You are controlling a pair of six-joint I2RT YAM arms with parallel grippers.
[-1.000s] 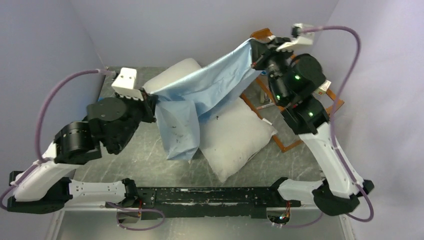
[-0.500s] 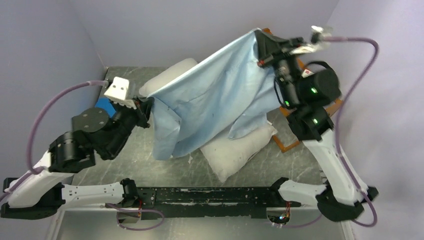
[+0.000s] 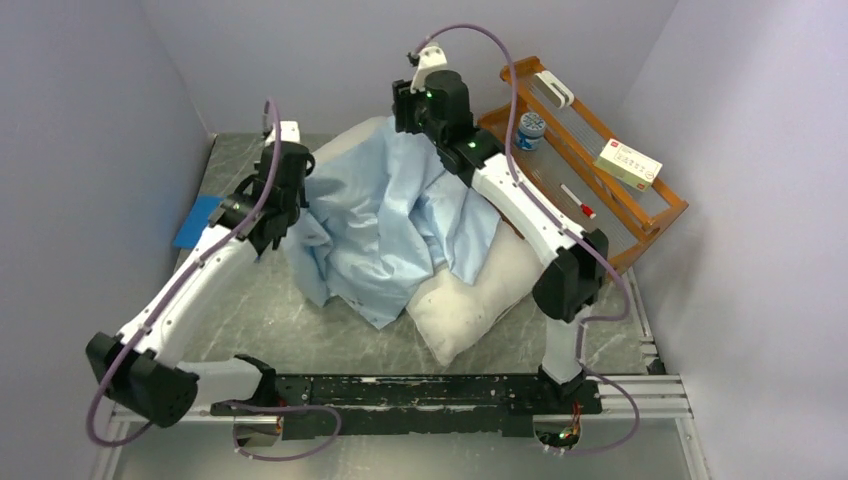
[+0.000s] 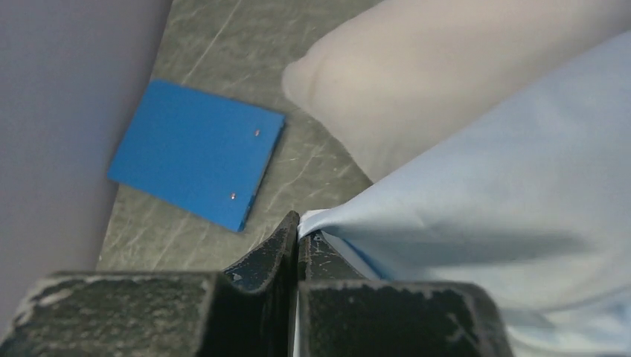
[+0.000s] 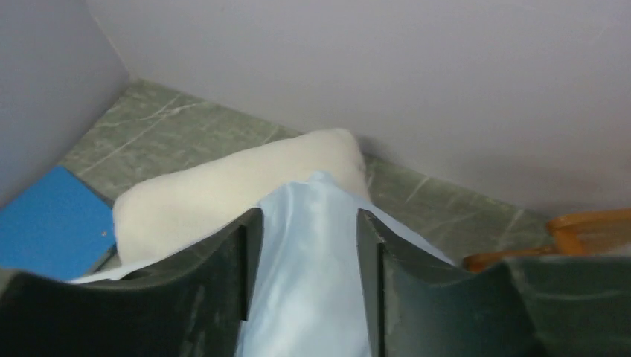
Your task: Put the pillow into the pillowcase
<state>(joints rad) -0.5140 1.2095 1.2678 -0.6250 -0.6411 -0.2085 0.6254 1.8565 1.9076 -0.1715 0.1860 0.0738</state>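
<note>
The white pillow lies slantwise on the table, and the crumpled light-blue pillowcase covers most of it. The pillow's far end and near right corner stay bare. My left gripper is at the cloth's left edge. In the left wrist view the left gripper is shut on a fold of the pillowcase, next to the pillow. My right gripper hovers over the far end. The right gripper is open, and the pillowcase lies loose between and below its fingers.
A flat bright-blue mat lies by the left wall, close to the left gripper. A wooden rack stands at the back right, holding a box, a small bottle and a pen. Walls close in at the back and on both sides.
The pillowcase was stretched high between both grippers; now it lies draped over the pillow. The right gripper has opened and let it go. Both arms have come down.
</note>
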